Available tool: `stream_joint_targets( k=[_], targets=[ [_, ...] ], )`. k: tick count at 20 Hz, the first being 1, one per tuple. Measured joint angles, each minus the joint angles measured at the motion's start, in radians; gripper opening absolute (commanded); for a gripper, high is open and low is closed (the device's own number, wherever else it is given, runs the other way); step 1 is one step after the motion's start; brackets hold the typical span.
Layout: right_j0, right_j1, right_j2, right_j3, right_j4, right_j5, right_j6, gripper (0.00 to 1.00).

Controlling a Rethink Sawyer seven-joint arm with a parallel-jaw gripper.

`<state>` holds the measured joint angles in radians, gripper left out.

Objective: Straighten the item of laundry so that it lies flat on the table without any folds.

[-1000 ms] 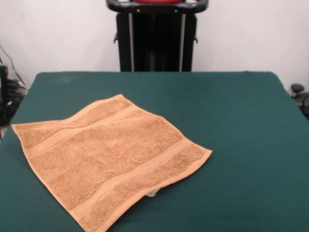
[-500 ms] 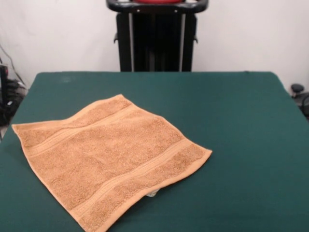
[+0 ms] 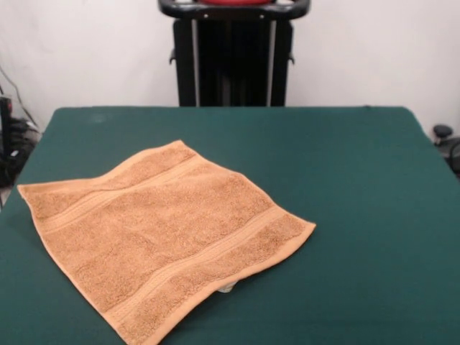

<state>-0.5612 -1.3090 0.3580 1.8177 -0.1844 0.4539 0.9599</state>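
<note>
An orange-tan terry towel (image 3: 162, 233) lies spread out on the dark green table (image 3: 345, 187), on the left near part in the front view. It lies open as a rough square turned at an angle, with two woven bands running across it. A small white tag (image 3: 226, 288) peeks out under its near edge. The surface looks nearly flat, with a slight ripple along the far left edge. The gripper is out of view; only the black pedestal (image 3: 233, 57) shows at the table's far side.
Cables and dark gear (image 3: 11, 136) sit off the table's left edge. A small dark object (image 3: 443, 133) sits past the right edge. A white wall stands behind the pedestal.
</note>
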Motion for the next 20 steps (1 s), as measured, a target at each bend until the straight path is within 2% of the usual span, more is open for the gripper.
stream_joint_targets(
  k=[5, 10, 11, 15, 20],
  targets=[
    [-0.032, 0.045, -0.001, 0.002, 0.006, -0.07, 0.0, 1.0],
    [-0.113, 0.091, 0.027, 0.015, 0.012, -0.156, 0.0, 1.0],
    [-0.158, 0.109, 0.051, 0.025, 0.024, -0.173, 0.0, 1.0],
    [-0.231, 0.16, 0.085, 0.043, 0.045, -0.181, 0.0, 1.0],
    [-0.249, 0.204, 0.091, 0.072, 0.054, -0.181, 0.0, 1.0]
  ],
)
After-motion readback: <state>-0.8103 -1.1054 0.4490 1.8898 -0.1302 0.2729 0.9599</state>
